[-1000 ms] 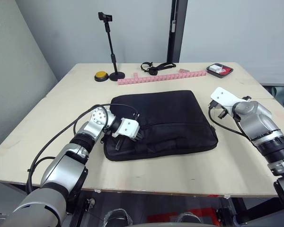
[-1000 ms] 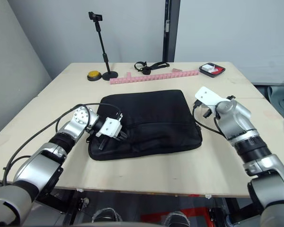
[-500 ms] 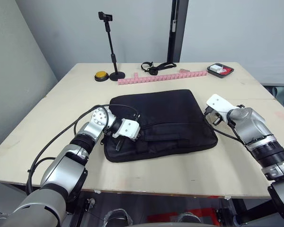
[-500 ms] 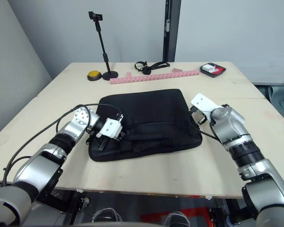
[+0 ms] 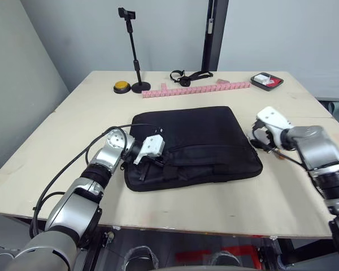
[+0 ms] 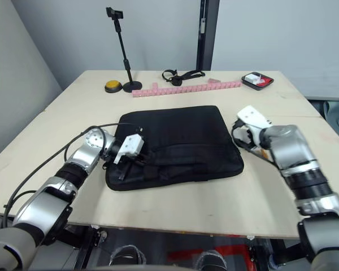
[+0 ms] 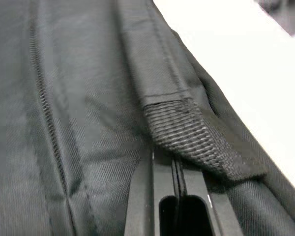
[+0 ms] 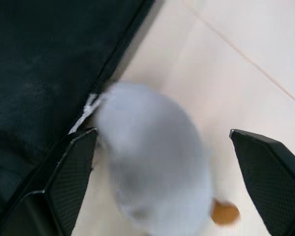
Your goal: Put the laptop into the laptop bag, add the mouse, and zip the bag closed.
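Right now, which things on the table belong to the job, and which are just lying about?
Job: laptop bag, white soft thing with orange bit.
Lying about: phone stand, yellow button, pink strip, black strap, small tray.

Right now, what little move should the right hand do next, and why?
Probably draw the right gripper back from the white soft thing: it lies between the open fingers, right beside the laptop bag, so the hand could be lifted clear.
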You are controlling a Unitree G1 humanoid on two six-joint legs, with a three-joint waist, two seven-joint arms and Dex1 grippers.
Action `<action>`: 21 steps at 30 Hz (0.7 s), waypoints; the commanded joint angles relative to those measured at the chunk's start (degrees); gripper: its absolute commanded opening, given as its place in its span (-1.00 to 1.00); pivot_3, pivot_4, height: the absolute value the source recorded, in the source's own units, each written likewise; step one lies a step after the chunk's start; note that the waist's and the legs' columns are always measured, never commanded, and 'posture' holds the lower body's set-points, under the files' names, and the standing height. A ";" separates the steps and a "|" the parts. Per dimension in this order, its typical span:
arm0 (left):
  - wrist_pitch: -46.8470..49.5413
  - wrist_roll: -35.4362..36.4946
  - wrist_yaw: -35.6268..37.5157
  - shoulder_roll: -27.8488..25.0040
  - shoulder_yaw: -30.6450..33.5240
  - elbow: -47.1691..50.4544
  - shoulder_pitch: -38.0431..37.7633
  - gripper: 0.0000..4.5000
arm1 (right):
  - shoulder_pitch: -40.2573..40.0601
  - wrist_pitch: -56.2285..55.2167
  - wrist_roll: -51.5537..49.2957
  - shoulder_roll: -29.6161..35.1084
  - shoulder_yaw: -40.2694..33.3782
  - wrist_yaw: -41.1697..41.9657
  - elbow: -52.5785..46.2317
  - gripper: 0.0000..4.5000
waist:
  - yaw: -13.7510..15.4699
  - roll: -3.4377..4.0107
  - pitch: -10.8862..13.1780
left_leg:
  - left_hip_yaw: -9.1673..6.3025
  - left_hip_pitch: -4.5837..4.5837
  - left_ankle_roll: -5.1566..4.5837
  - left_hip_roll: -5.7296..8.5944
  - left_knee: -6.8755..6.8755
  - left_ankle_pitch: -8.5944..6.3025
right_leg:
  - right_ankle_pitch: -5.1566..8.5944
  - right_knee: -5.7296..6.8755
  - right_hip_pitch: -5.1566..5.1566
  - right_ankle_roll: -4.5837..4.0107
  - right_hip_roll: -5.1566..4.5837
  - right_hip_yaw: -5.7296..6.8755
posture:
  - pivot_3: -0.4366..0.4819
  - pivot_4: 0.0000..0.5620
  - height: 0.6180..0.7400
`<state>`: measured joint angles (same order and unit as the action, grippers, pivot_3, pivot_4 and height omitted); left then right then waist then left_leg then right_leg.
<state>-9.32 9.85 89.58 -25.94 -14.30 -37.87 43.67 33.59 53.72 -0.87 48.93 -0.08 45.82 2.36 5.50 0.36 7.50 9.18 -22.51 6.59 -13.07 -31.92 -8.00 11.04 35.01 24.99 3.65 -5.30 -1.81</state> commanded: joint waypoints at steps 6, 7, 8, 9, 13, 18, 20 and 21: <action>16.61 7.84 -1.90 -9.73 8.74 17.95 -3.02 -1.00 | -1.82 0.96 -11.72 8.97 -12.82 10.47 -0.57 0.96 | 0.03 -0.06 0.64 | -0.02 -0.68 -0.15 -0.19 -0.02 0.10 | 0.03 0.06 0.73 -0.08 0.18 0.09 | -0.05 -0.47 0.88; 18.18 8.42 -2.14 -11.41 9.70 19.83 -3.89 -1.00 | -2.73 0.45 -13.06 9.96 -13.96 11.89 -0.41 0.96 | 0.04 -0.07 0.68 | -0.02 -0.81 -0.35 -0.19 -0.03 0.22 | 0.04 0.07 0.87 -0.09 0.20 0.09 | -0.05 -0.47 0.88; 19.72 8.77 -2.86 -13.35 10.81 21.31 -4.66 -1.00 | -4.21 -0.13 -14.97 10.88 -15.51 14.01 -0.78 0.96 | 0.04 -0.07 0.68 | -0.02 -0.85 -0.39 -0.21 -0.03 0.20 | 0.07 0.07 0.89 -0.13 0.21 0.10 | -0.05 -0.47 0.88; 20.84 8.98 -3.48 -14.94 11.75 22.28 -5.25 -0.89 | -5.72 -0.50 -16.77 11.60 -16.83 16.03 -1.41 0.99 | 0.12 -0.08 0.69 | -0.02 -0.84 -0.41 -0.23 -0.06 0.14 | 0.13 0.07 0.88 -0.22 0.22 0.12 | -0.05 -0.47 0.88; 25.13 10.21 -4.71 -21.39 15.89 24.26 -7.26 -0.37 | -13.47 -3.07 -23.72 13.18 -23.79 24.79 -5.45 1.00 | 0.34 -0.12 0.71 | -0.02 -0.81 -0.44 -0.24 -0.17 0.06 | 0.19 0.10 0.82 -0.31 0.21 0.14 | -0.05 -0.47 0.88; 31.44 13.72 -6.12 -29.00 23.11 27.50 -11.89 0.44 | -18.43 -6.79 -25.30 14.41 -27.05 26.22 -1.62 1.00 | 0.42 -0.13 0.72 | -0.04 -0.79 -0.53 -0.24 -0.75 0.02 | 0.18 0.58 0.81 -0.31 0.14 0.06 | -0.05 -0.47 0.88; 34.05 14.88 -6.84 -32.25 26.69 28.53 -14.99 0.80 | -19.88 -7.97 -25.49 14.76 -27.95 26.52 0.72 1.00 | 0.15 -0.18 0.73 | -0.04 -0.77 -0.34 -0.24 -1.02 -0.13 | 0.18 0.79 0.80 -0.32 0.12 0.00 | -0.05 -0.47 0.88; 35.18 15.42 -7.11 -33.71 28.23 29.33 -16.82 0.96 | -20.44 -8.38 -25.67 15.01 -28.30 26.70 1.76 1.00 | 0.06 -0.19 0.74 | -0.05 -0.73 -0.20 -0.25 -1.04 -0.22 | 0.18 0.80 0.76 -0.31 0.13 0.01 | -0.05 -0.47 0.88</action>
<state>23.55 23.21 83.04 -57.03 9.46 -10.91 28.30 13.51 46.94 -25.58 62.68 -25.85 71.81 2.53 5.56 0.18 8.24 9.12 -23.23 6.43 -13.33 -33.02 -8.24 11.22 35.85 25.74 3.34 -5.17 -1.81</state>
